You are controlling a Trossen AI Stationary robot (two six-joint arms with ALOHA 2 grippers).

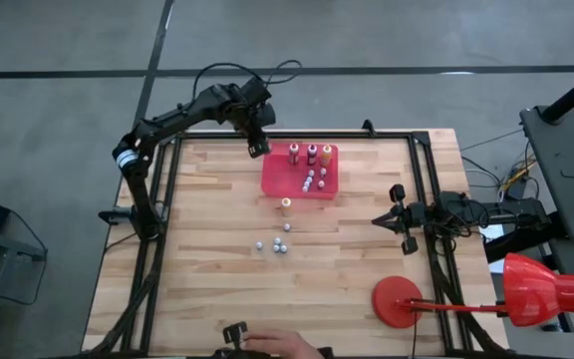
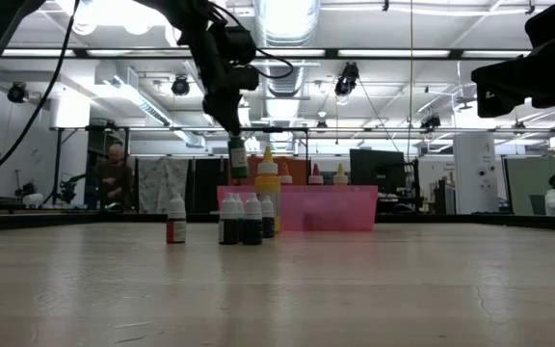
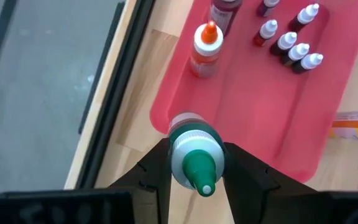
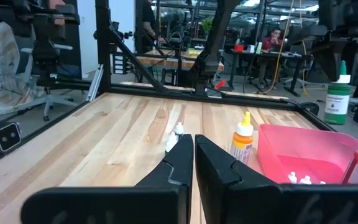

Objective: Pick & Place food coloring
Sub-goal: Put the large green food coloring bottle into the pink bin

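My left gripper (image 1: 256,140) hangs over the far left corner of the red tray (image 1: 273,185) and is shut on a green-capped bottle (image 3: 195,158). In the low view this bottle (image 2: 238,160) floats above the table. Three taller bottles (image 1: 312,153) stand on their bases along the tray's far side, and several small white-capped ones (image 1: 310,179) stand in its middle. An orange bottle (image 1: 286,206) and five tiny bottles (image 1: 279,245) stand on the wood nearer me. My right gripper (image 1: 404,217) waits shut at the right edge. My left gripper pinches the green bottle between its two fingers (image 3: 156,175) at the pale collar under the green nozzle (image 3: 185,146). The fingers come from above, pointing down. The bottle hangs upright below them, lifted clear over the tray's edge (image 3: 161,118).
A red disc on a red stand (image 1: 397,299) sits at the table's near right. A person's hand (image 1: 279,345) shows at the near edge. Black rails (image 1: 167,189) frame the table. Bare wood (image 1: 207,229) lies left of the bottles.
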